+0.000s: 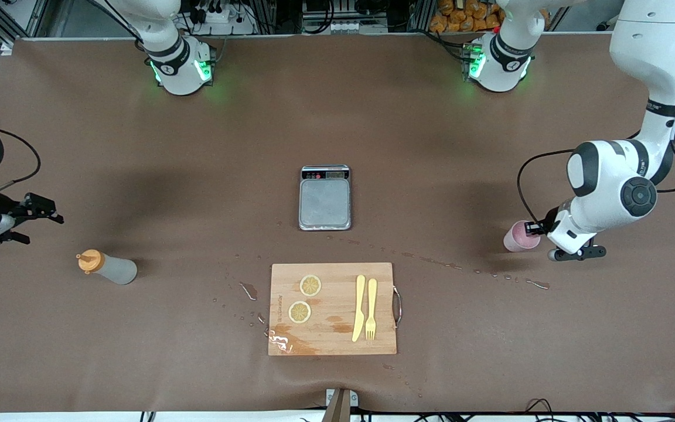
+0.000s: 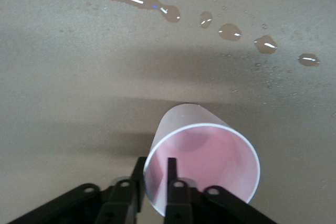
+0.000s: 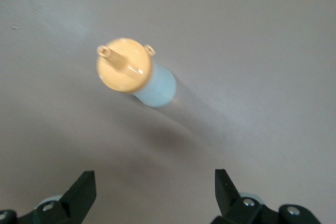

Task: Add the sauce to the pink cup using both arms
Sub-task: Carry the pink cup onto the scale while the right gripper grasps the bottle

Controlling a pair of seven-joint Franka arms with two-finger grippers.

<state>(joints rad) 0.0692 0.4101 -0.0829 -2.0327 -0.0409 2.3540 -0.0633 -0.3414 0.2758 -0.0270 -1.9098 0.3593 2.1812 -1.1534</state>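
Observation:
The pink cup (image 1: 516,237) is toward the left arm's end of the table, low at the table surface. My left gripper (image 1: 539,228) is closing on its rim, one finger inside and one outside, as the left wrist view shows for the cup (image 2: 202,156) and gripper (image 2: 156,165). The sauce bottle (image 1: 108,267), with greyish body and orange cap, stands toward the right arm's end. My right gripper (image 1: 50,212) is open and empty, above the table beside the bottle. In the right wrist view the bottle (image 3: 134,74) lies ahead of the open gripper (image 3: 155,182).
A grey scale (image 1: 325,199) sits mid-table. A wooden cutting board (image 1: 333,334) with two lemon slices, a yellow knife and fork lies nearer the front camera. Water drops (image 1: 478,271) trail from the board toward the cup.

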